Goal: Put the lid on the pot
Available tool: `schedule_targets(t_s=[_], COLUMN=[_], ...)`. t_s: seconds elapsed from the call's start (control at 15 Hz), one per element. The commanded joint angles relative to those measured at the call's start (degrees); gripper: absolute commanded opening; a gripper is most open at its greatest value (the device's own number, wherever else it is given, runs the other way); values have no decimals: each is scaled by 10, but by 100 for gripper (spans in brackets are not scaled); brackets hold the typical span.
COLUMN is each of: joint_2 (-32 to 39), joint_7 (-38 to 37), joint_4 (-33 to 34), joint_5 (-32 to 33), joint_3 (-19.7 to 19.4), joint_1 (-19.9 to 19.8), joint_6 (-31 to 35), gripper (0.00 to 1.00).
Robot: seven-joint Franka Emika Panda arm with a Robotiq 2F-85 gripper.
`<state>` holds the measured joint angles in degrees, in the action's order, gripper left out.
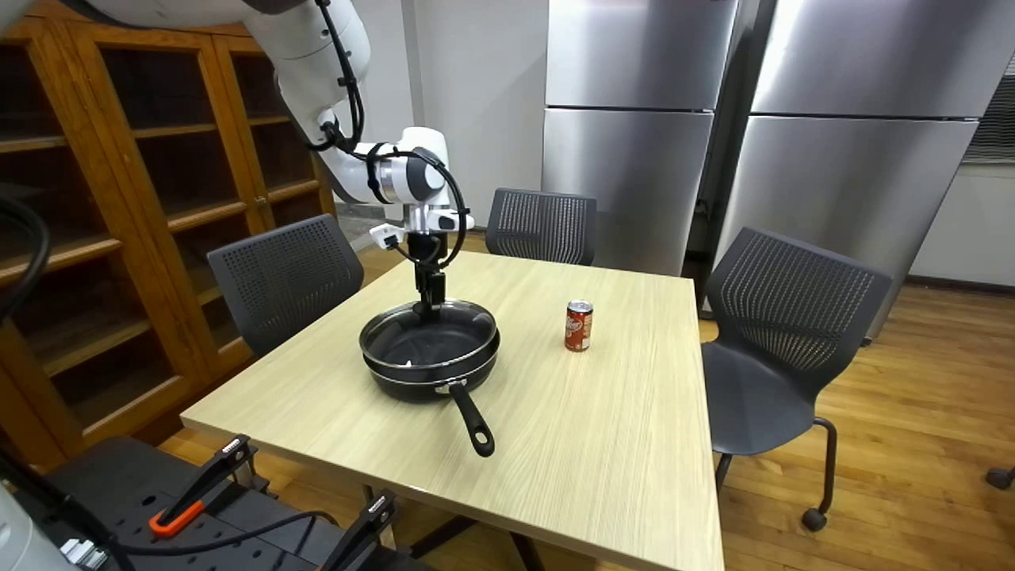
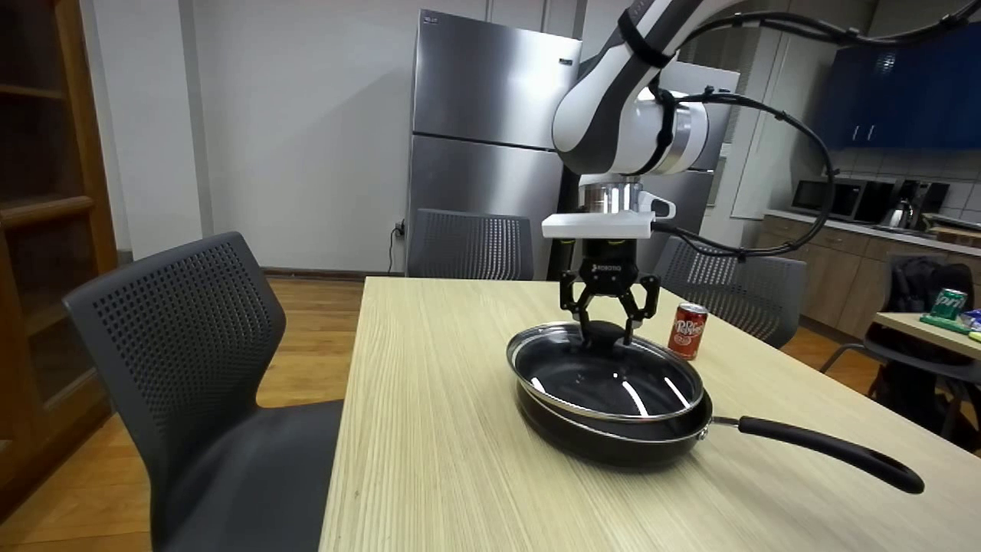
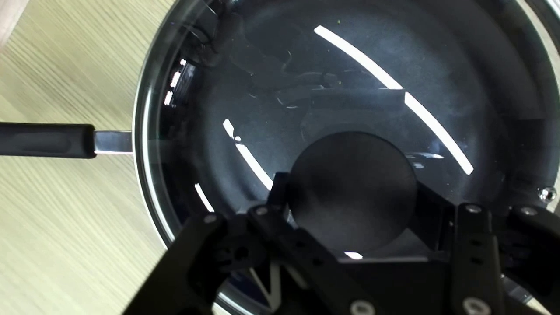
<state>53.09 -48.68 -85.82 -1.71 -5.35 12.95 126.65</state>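
My gripper [image 2: 605, 330] points straight down, its fingers closed around the dark knob [image 3: 352, 192] of the lid [image 2: 613, 383]. Glass with a silvery rim, the lid lies over the black pot [image 2: 613, 454] in both exterior views. It sits off-centre in an exterior view, overhanging the side away from the handle [image 2: 831, 445], and a dark crescent of the pot's inside shows at the handle side. I cannot tell whether the lid touches the pot's rim or hangs slightly above it. The wrist view shows the pot's interior through the glass.
A red can [image 1: 578, 325] stands on the wooden table [image 1: 618, 444], a short way from the pot. Dark chairs [image 1: 289, 281] surround the table, and the pot's handle sticks out across its surface. Clamps [image 1: 361, 527] are at the near side.
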Motion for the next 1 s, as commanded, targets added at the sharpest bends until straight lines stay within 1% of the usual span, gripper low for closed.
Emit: schedule_targets(t_s=[0.0, 0.13, 0.87, 0.93], joint_2=[-6, -10, -8, -9], joint_7=[17, 21, 50, 50], joint_4=[19, 9, 11, 10], joint_5=[2, 1, 2, 3], joint_3=[4, 4, 2, 1], joint_1=[-13, -17, -27, -27], joint_6=[-28, -19, -35, -37], gripper=[37, 37, 37, 82])
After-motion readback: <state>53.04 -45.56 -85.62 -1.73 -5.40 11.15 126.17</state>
